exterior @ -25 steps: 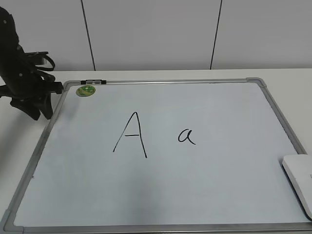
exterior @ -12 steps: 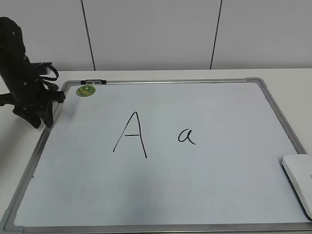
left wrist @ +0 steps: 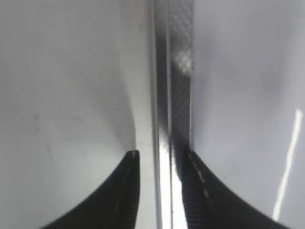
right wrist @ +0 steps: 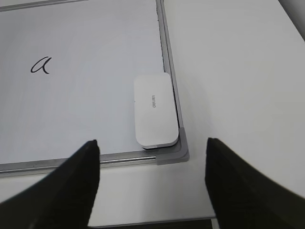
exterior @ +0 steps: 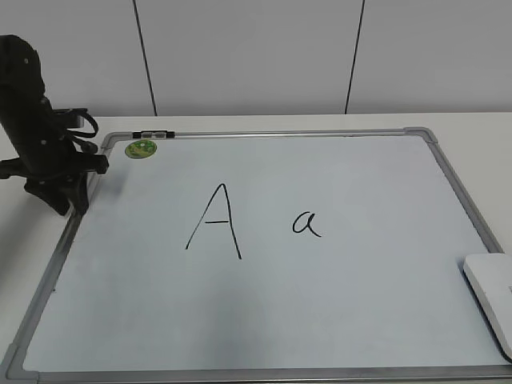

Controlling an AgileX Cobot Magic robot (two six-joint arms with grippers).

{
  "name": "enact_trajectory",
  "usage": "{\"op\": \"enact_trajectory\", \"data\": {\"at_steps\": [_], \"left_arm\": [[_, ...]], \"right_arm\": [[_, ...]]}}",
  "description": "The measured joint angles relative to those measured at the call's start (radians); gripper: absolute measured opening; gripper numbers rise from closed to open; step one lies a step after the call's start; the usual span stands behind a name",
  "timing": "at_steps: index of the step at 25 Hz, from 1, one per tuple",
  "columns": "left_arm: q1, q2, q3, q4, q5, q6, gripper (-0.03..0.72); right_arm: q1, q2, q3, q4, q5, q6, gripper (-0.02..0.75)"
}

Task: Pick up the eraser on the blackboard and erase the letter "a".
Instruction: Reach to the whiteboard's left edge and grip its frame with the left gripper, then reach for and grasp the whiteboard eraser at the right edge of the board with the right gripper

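Both fingers pairs spread: left [left wrist: 159, 188] straddling blackboard [left wrist: 174, 71] frame, right [right wrist: 150, 183] above eraser [right wrist: 153, 109].

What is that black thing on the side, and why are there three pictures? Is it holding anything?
The black thing is the left gripper of a robot with two arms. One picture looks at the table from in front. The other two come from small cameras on the robot's wrists, so you see the dark fingers at the bottom. On the table lies the blackboard, really a white board with a grey frame. It has a big "A", the letter "a", a green magnet and the eraser in a corner. The left gripper straddles the board's frame; whether it squeezes it, I cannot tell. The right gripper is open above the eraser, holding nothing.
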Motion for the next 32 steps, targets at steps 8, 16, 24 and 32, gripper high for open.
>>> {"op": "enact_trajectory", "data": {"at_steps": [8, 16, 24, 32], "left_arm": [[0.000, 0.000, 0.000, -0.010, 0.000, 0.000, 0.083], [0.000, 0.001, -0.001, -0.010, 0.000, 0.000, 0.069], [0.000, 0.001, -0.001, -0.011, 0.000, 0.000, 0.069], [0.000, 0.001, -0.001, -0.020, -0.002, 0.000, 0.069]], "right_arm": [[0.000, 0.000, 0.000, -0.004, 0.000, 0.000, 0.515], [0.000, 0.000, 0.000, -0.004, 0.000, 0.000, 0.515], [0.000, 0.054, -0.033, 0.000, 0.000, 0.000, 0.515], [0.017, 0.462, -0.145, 0.003, 0.006, 0.000, 0.515]]}}
